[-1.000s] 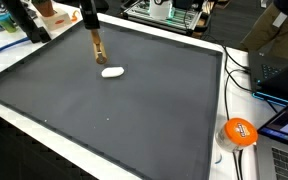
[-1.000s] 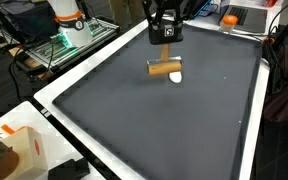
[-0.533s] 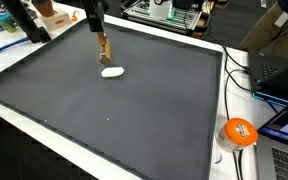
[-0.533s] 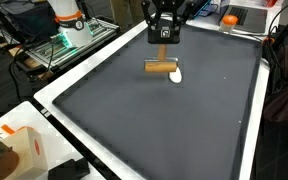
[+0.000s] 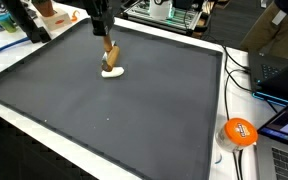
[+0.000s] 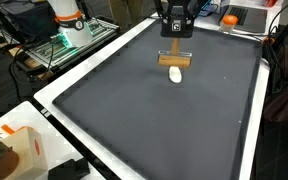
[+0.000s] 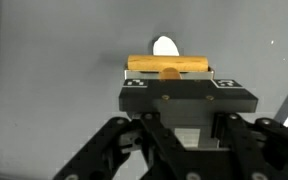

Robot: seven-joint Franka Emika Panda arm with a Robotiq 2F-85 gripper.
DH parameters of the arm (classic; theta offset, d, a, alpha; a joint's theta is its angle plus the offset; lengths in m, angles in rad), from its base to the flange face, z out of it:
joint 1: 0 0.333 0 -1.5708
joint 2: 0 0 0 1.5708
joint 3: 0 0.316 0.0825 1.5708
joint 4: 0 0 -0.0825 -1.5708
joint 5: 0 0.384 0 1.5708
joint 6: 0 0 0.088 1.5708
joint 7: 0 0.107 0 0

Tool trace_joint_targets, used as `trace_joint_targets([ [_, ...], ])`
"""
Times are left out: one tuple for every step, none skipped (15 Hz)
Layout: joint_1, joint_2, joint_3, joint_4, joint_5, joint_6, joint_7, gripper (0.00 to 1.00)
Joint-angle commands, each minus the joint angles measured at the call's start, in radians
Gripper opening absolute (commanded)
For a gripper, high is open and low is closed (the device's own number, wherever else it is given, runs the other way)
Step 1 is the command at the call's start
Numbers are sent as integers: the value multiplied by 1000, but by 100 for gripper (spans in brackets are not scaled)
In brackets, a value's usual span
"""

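My gripper (image 6: 175,48) is shut on the handle of a small wooden roller (image 6: 176,59), which lies crosswise beyond the fingers. The roller hangs just above the dark mat (image 6: 154,120). In an exterior view the gripper (image 5: 107,42) holds the roller (image 5: 110,56) slanting down over a small white oval object (image 5: 112,71) that lies on the mat. That white object (image 6: 176,75) sits right beside the roller's low end; whether they touch I cannot tell. In the wrist view the roller (image 7: 169,64) runs across in front of the gripper (image 7: 170,74), with the white object (image 7: 165,45) just beyond it.
The dark mat (image 5: 114,110) covers a white-rimmed table (image 5: 216,120). An orange-lidded jar (image 5: 239,131), cables and a laptop (image 5: 284,75) lie past one side. Equipment and clutter (image 5: 169,12) stand along the far edge. A white box (image 6: 19,150) sits by a near corner.
The gripper has carried the roller a little further toward the white object; the roller now hangs directly by it. The white object has not moved.
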Motion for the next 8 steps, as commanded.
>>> trace_joint_targets([
  [11, 9, -2, -21, -23, -3, 27, 22],
  [13, 16, 0, -25, -22, 5, 23, 22],
  [16, 21, 1, -35, -16, 30, 20, 22],
  [19, 25, 2, -45, -15, 61, 21, 22],
  [22, 32, 1, -51, -18, 91, 24, 22],
  [25, 44, 1, -50, -17, 113, 20, 22],
  [28, 56, -1, -50, -21, 133, 20, 22],
  [30, 70, -2, -43, -18, 126, 14, 22],
])
